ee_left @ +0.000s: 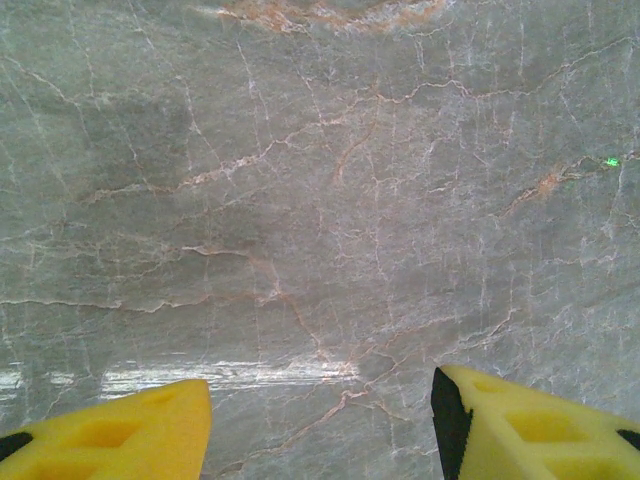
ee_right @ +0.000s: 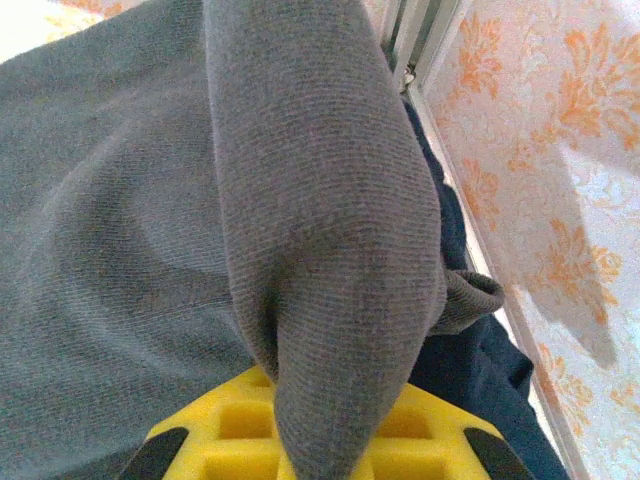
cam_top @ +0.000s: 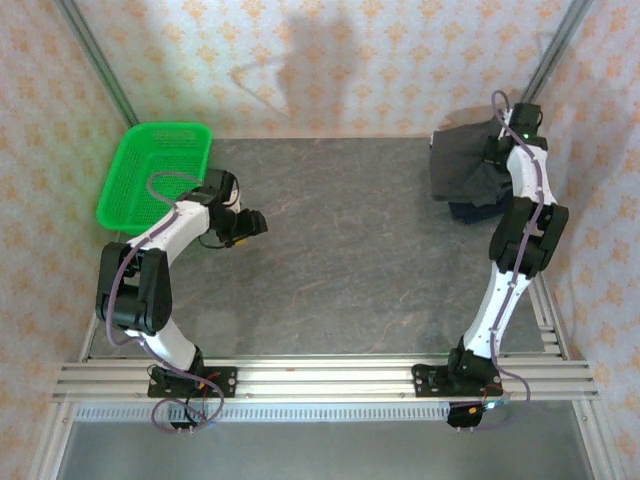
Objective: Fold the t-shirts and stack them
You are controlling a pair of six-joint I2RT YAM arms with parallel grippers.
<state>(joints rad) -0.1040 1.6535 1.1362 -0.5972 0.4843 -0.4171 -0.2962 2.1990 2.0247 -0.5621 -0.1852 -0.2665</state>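
A dark charcoal t-shirt (cam_top: 458, 165) lies bunched in the far right corner of the table, on top of a navy blue t-shirt (cam_top: 472, 209). My right gripper (cam_top: 497, 152) is raised above this pile. In the right wrist view a thick fold of the charcoal t-shirt (ee_right: 320, 200) runs up out of my right gripper (ee_right: 325, 440), whose yellow fingers (ee_right: 230, 430) are shut on it. The navy t-shirt (ee_right: 485, 365) lies underneath at the right. My left gripper (cam_top: 248, 225) hovers over bare table at the left, open, with nothing between its yellow fingers (ee_left: 130, 435).
A green mesh basket (cam_top: 160, 172) stands at the far left corner, just behind the left arm. The grey marble tabletop (cam_top: 350, 250) stretches between the two arms. Patterned walls and metal frame posts (cam_top: 555, 50) close in the corner beside the shirts.
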